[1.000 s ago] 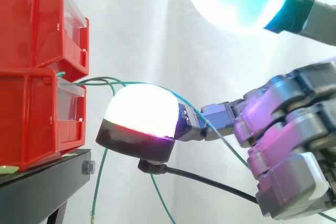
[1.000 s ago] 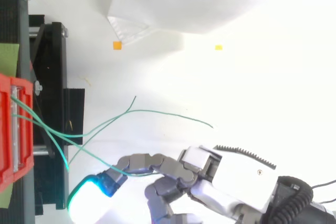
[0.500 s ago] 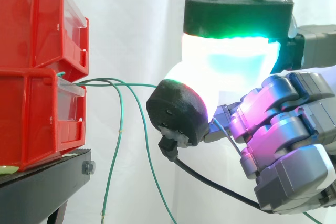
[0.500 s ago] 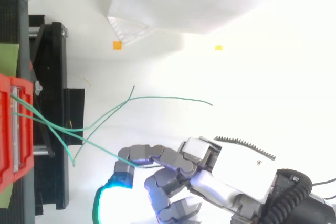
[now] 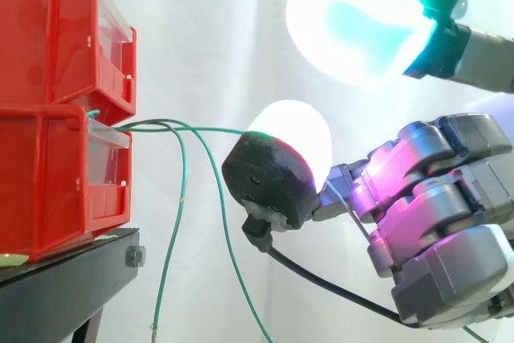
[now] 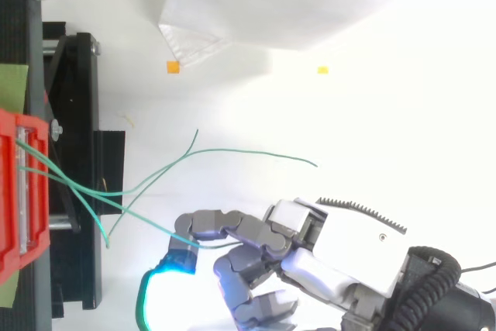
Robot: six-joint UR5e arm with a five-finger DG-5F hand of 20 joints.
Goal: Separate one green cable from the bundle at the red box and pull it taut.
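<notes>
Now the hand point(image 6: 341, 257) reaches toward the red box point(image 5: 48, 182), fingers curled, pinching one green cable point(image 6: 155, 226) nearly straight.

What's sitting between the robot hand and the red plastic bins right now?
Just cable. In the top view, one thin green cable runs from the red plastic bins to the hand; the other green strands splay off. Nothing else crosses the gap.

Black stand point(image 5: 58, 287), white curtain point(image 5: 209, 38), small orange square point(image 6: 173, 67), small yellow square point(image 6: 322, 70).
</notes>
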